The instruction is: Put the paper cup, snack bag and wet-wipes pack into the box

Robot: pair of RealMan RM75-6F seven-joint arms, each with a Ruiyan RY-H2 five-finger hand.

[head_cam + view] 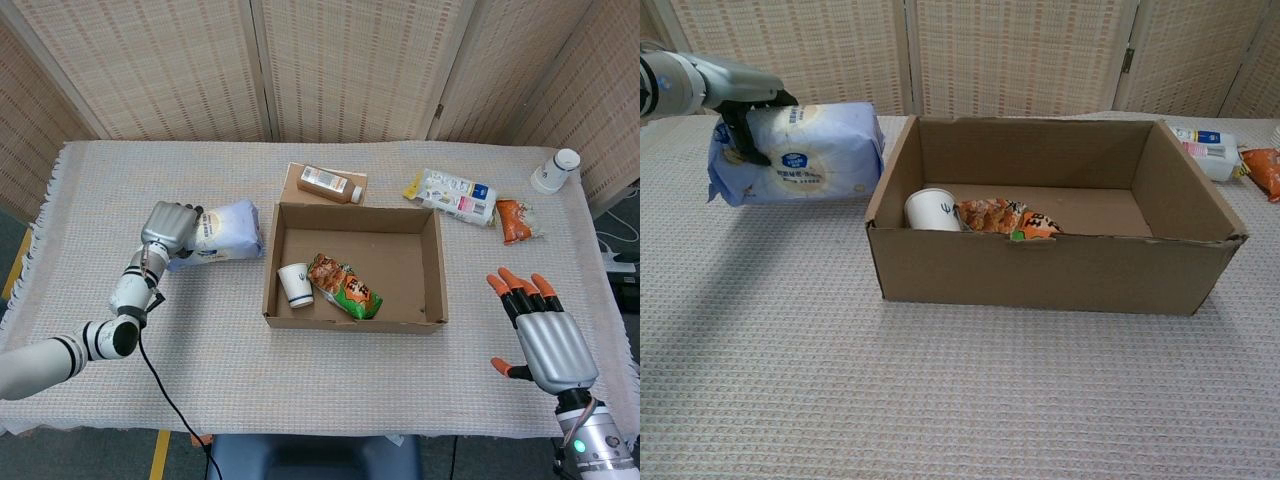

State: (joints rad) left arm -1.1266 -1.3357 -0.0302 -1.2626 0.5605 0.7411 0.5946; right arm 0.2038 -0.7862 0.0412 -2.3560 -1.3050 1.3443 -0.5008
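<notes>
While the wipes pack hangs clear of the bench, the parts read:
Left hand [168,226]: grips the wipes pack [795,155] by its outer end.
Box [434,268]: just beside that hand's load; holds the paper cup [295,285] and snack bag [343,287].
Right hand [542,339]: well apart, fingers spread, holding nothing.

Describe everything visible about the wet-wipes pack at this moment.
The wet-wipes pack is a soft, pillow-shaped packet of pale blue and white film with a round blue label and a cream patch on its face, its ends crimped. The left hand grips it at its left end, dark fingers wrapped over the front. It is raised off the table cloth, lying roughly level, just left of the cardboard box and not yet inside it.
</notes>
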